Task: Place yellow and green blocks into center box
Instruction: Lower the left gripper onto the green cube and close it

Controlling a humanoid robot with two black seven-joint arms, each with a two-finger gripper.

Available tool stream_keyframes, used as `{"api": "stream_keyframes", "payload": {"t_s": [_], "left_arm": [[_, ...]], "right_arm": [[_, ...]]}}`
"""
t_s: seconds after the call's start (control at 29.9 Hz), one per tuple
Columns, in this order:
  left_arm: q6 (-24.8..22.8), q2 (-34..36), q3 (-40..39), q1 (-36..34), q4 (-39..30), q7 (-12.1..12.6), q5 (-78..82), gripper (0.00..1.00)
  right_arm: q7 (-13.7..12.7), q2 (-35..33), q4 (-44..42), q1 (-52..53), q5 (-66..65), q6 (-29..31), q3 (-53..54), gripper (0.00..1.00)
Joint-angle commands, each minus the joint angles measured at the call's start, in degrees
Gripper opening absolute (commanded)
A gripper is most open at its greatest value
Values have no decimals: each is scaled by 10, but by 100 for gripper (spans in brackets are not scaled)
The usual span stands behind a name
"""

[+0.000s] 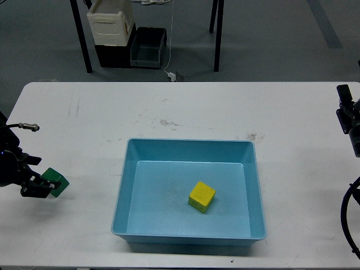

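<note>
We are holding our left gripper [45,185] open at the green block [56,181] at nine o'clock from the blue tray [190,145]. The yellow block [201,197] is lying inside the tray. Our right gripper [347,109] is sitting at three o'clock; we cannot tell its fingers' state.

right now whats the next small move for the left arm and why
Probably settle the open fingers around the green block and close on it. The left gripper looks still open beside it at the table's left edge, and the yellow block already lies inside the tray.
</note>
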Motion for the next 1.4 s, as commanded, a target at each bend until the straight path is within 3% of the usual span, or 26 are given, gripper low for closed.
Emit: {"api": "stream_keyframes", "payload": {"t_s": [0.0, 0.73, 0.9, 1.14, 1.37], "left_arm": [[0, -12, 0, -1, 26, 0, 0, 100], [0, -53, 18, 0, 68, 0, 0, 96], [0, -54, 20, 2, 71, 0, 0, 81], [0, -66, 20, 3, 106, 0, 0, 41], [0, -60, 15, -3, 108, 0, 0, 26]], "right_arm": [[0, 2, 0, -1, 0, 1, 0, 99], [0, 2, -1, -3, 0, -4, 1, 99], [0, 2, -2, -6, 0, -12, 1, 99], [0, 2, -2, -7, 0, -19, 1, 99], [1, 2, -2, -7, 0, -19, 0, 99]]}}
